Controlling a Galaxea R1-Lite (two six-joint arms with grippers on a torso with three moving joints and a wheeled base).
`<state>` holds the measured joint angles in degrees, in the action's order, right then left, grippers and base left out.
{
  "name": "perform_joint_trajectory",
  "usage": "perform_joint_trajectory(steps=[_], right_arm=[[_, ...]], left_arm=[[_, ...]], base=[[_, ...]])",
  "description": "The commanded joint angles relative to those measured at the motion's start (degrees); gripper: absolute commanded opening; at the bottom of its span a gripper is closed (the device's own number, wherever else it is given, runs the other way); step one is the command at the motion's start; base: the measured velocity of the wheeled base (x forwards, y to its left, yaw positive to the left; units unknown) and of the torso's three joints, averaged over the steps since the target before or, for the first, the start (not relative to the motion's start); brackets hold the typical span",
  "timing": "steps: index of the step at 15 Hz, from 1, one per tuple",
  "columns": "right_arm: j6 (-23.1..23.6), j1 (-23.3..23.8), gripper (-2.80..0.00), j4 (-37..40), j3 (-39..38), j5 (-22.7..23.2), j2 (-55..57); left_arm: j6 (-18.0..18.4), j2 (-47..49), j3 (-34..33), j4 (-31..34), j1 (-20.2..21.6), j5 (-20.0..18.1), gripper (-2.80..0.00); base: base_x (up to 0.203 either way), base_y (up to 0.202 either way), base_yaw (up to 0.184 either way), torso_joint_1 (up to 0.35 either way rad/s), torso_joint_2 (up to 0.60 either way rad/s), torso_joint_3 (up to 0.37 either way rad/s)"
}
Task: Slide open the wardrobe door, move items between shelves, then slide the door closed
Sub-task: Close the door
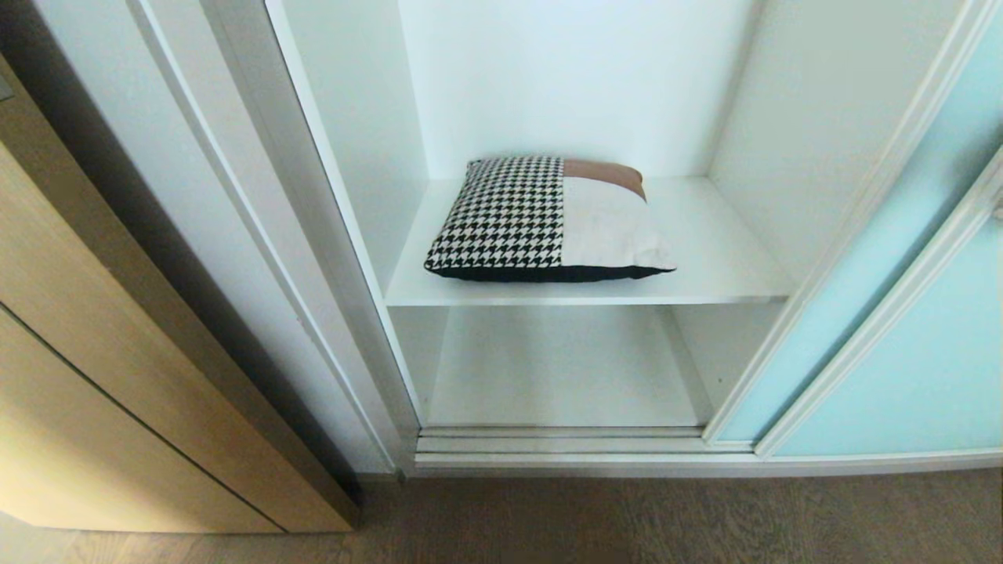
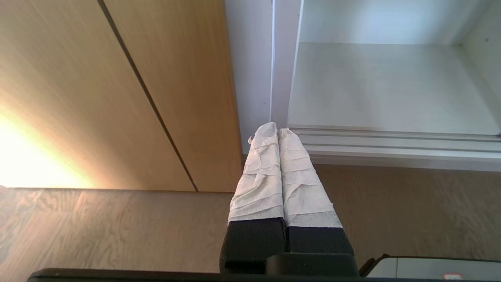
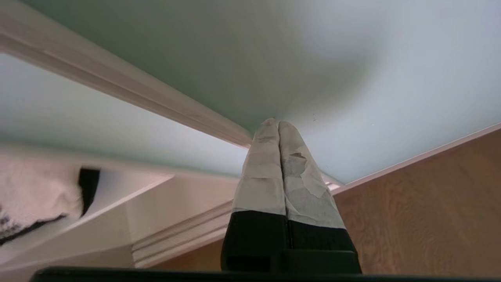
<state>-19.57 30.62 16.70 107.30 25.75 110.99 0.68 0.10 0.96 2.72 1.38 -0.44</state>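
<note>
**Wardrobe open, cushion on upper shelf**

Frosted aqua sliding wardrobe door (image 1: 925, 337), pushed to the right. Smooth white shelves (image 1: 721, 266), flat. Square houndstooth cushion (image 1: 541, 223) lying on the upper one. Right gripper (image 3: 278, 124) pressed together against the glass; left gripper (image 2: 278, 129) closed, empty, above the floor (image 2: 391, 211).

The sliding wardrobe door (image 1: 925, 329) runs off the head view's right edge.

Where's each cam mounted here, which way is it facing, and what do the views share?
Head: high, looking down into the open wardrobe at the cushion; no arm visible.
Left wrist: low, facing the bottom shelf; shut left gripper shows.
Right wrist: facing the sliding wardrobe door; shut right gripper shows.
Shared: head and right wrist both catch cushion and door.
</note>
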Motion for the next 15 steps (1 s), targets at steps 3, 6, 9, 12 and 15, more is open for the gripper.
perform_joint_trajectory(steps=[3, 6, 9, 12, 15], right_arm=[[-0.10, -4.75, -2.80, 0.59, -1.51, -2.20, -2.72], [-0.12, -11.56, -2.80, 0.03, -2.68, -9.28, -3.38], [-0.10, -19.14, -2.80, -0.15, -5.35, -12.64, -6.19], [0.13, -27.93, -2.80, -0.19, -8.18, -12.98, -10.51], [0.27, -38.48, -2.80, -0.30, -11.30, -14.88, -13.62]], left_arm=[[0.02, 0.08, 0.00, 0.01, 0.03, 0.01, -2.80], [0.02, 0.08, 0.00, 0.01, 0.03, 0.01, -2.80], [0.02, 0.08, 0.00, 0.01, 0.03, 0.01, -2.80], [0.02, 0.08, 0.00, 0.01, 0.03, 0.09, -2.80], [0.02, 0.08, 0.00, 0.01, 0.03, 0.01, -2.80]], base=[[0.000, 0.000, 0.000, 0.000, 0.00, 0.000], [0.000, 0.000, 0.000, 0.000, 0.00, 0.000], [0.000, 0.000, 0.000, 0.000, 0.00, 0.000], [0.000, 0.000, 0.000, 0.000, 0.00, 0.000], [0.000, 0.000, 0.000, 0.000, 0.00, 0.000]])
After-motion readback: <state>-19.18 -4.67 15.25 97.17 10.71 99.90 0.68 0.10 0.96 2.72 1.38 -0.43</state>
